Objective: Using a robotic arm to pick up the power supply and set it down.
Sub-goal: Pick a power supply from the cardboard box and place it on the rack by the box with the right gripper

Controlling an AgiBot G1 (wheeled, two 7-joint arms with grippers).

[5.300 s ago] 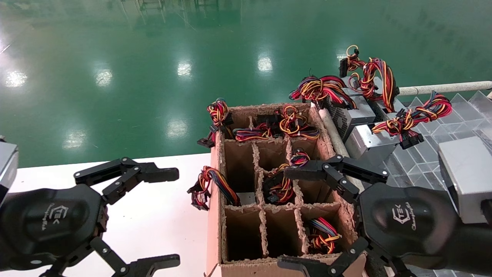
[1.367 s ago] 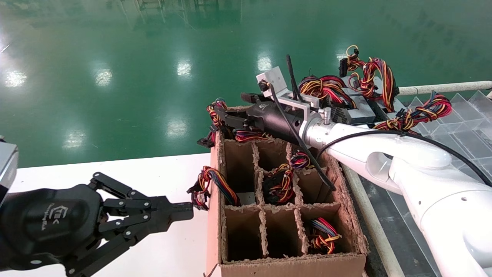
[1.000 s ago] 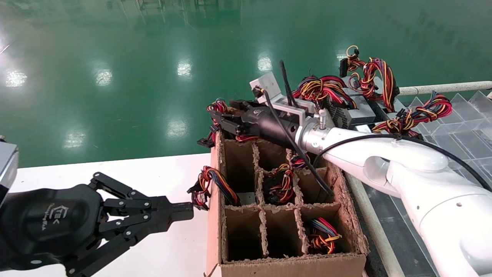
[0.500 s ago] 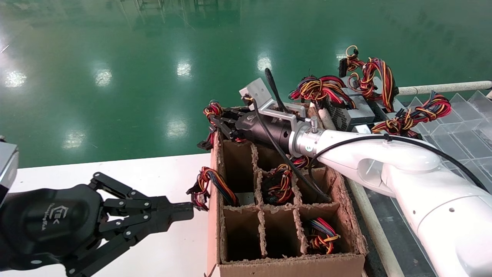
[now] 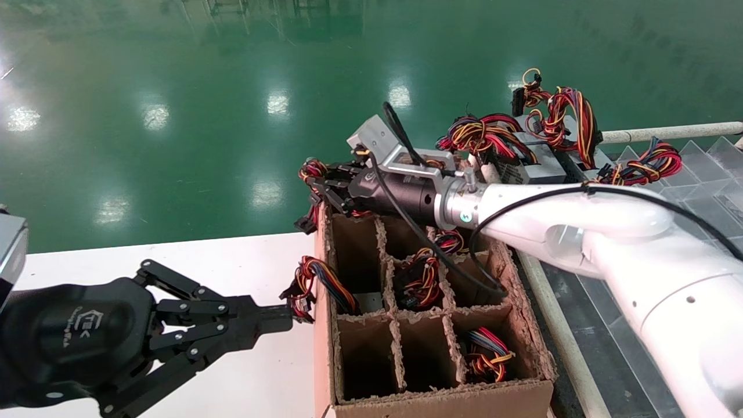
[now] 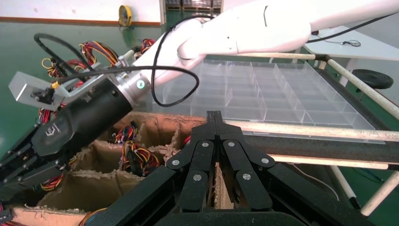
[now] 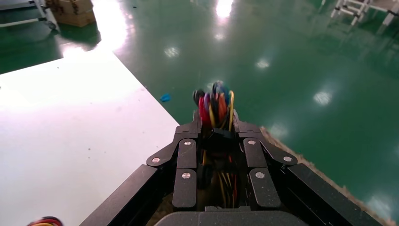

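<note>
My right arm (image 5: 557, 215) reaches across the cardboard box (image 5: 429, 400) to its far-left corner. There the right gripper (image 5: 322, 187) is shut on the red, yellow and black wire bundle (image 5: 309, 170) of a power supply whose grey body is hidden down in the cell. In the right wrist view the wires (image 7: 214, 106) stick out between the closed fingers of the right gripper (image 7: 214, 121). My left gripper (image 5: 281, 318) is shut and empty, high beside the box's left wall, and its tips are well above another wire bundle (image 5: 310, 278) hanging there. In the left wrist view the left gripper (image 6: 214, 115) points at the box.
Several box cells hold wire bundles (image 5: 421, 278). More grey power supplies (image 5: 540, 165) with wires lie piled behind the box on the right. A clear compartment tray (image 5: 714, 191) and a rail (image 5: 667, 132) lie to the right. The white table (image 5: 244, 258) ends at the green floor.
My right arm swung across the box to its far-left corner, closed on the wire bundle and has drawn it leftward, nudging the box's corner slightly. The left gripper closed earlier and now stays still.
</note>
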